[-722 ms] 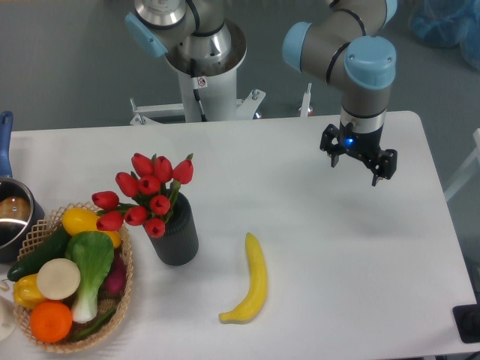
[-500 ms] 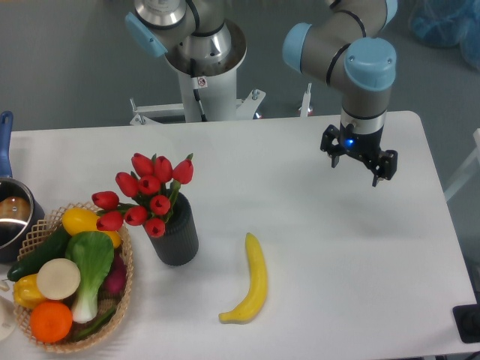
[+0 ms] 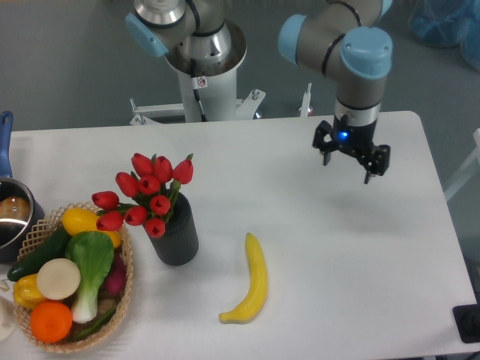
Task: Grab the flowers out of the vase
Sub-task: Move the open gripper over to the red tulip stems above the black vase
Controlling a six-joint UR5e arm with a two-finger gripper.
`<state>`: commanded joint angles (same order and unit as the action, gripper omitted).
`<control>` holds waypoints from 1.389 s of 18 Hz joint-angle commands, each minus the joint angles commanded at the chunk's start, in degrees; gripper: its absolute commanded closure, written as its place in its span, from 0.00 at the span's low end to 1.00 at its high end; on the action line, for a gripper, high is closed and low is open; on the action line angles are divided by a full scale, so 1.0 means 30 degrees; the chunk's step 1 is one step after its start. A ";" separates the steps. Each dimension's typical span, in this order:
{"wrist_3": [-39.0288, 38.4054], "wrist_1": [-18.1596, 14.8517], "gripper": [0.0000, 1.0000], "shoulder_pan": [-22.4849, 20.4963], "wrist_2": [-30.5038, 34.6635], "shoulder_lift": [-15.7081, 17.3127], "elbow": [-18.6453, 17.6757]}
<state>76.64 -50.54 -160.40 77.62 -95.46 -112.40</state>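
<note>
The flowers [image 3: 142,193], a bunch of red tulip buds with green stems, stand in the vase [image 3: 177,234], a short black ribbed cylinder left of the table's middle. The buds lean up and to the left over the vase's rim. My gripper [image 3: 346,169] hangs in the air over the right part of the table, far to the right of the flowers and above table height. Its two dark fingers point down, spread apart, with nothing between them.
A yellow banana [image 3: 252,281] lies just right of the vase. A wicker basket [image 3: 124,279] of vegetables and fruit sits at the left front, touching the flowers' side. A steel pot [image 3: 10,217] with a blue handle is at the left edge.
The gripper has shifted a little to the left and slightly up, still spread apart. The flowers, vase and banana have not moved.
</note>
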 joint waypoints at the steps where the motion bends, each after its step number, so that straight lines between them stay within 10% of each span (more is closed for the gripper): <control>1: 0.0058 0.0029 0.00 0.0000 -0.0672 0.0353 -0.0468; 11: 0.1758 0.0000 0.00 0.0234 -0.8821 0.2787 -0.4074; 25: 0.1582 0.0029 0.00 0.1814 -1.7318 0.1852 -0.4252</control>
<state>81.39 -50.45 -154.96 25.67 -89.91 -125.16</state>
